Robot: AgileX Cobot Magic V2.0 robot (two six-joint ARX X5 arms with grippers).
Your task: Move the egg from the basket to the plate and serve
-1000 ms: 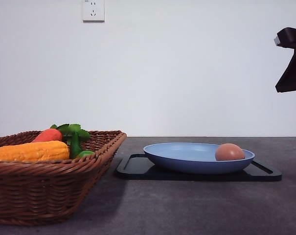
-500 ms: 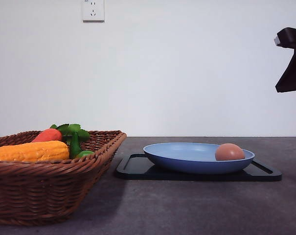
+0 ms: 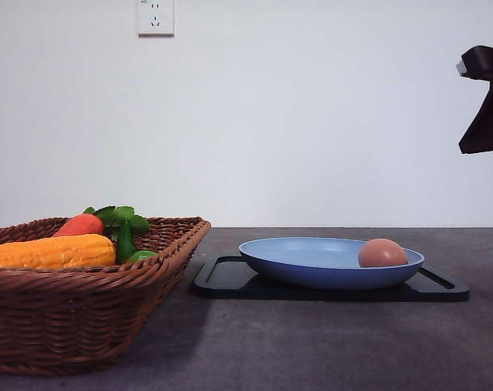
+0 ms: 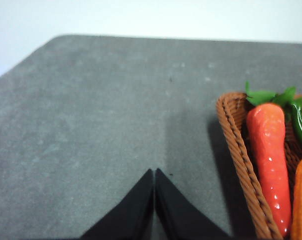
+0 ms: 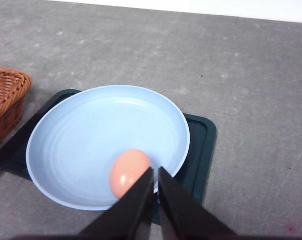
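The brown-pink egg (image 3: pixel 382 253) (image 5: pixel 128 173) lies in the light blue plate (image 3: pixel 311 259) (image 5: pixel 86 140), near its right rim. The plate rests on a flat black tray (image 3: pixel 230 278) (image 5: pixel 200 150). The wicker basket (image 3: pixel 75 309) (image 4: pixel 238 145) (image 5: pixel 3 95) stands at the left of the table. My right gripper (image 5: pixel 155 172) is shut with nothing in it, high above the plate with the egg well below its tips; part of that arm (image 3: pixel 484 98) hangs at the upper right in the front view. My left gripper (image 4: pixel 154 172) is shut and empty over bare table beside the basket.
In the basket lie an orange corn cob (image 3: pixel 50 252), a red-orange carrot (image 3: pixel 79 224) (image 4: pixel 268 155) and green leaves (image 3: pixel 122 220). Grey tabletop (image 3: pixel 311 342) stretches in front of the tray and to its right. A white wall with a socket (image 3: pixel 155 16) stands behind.
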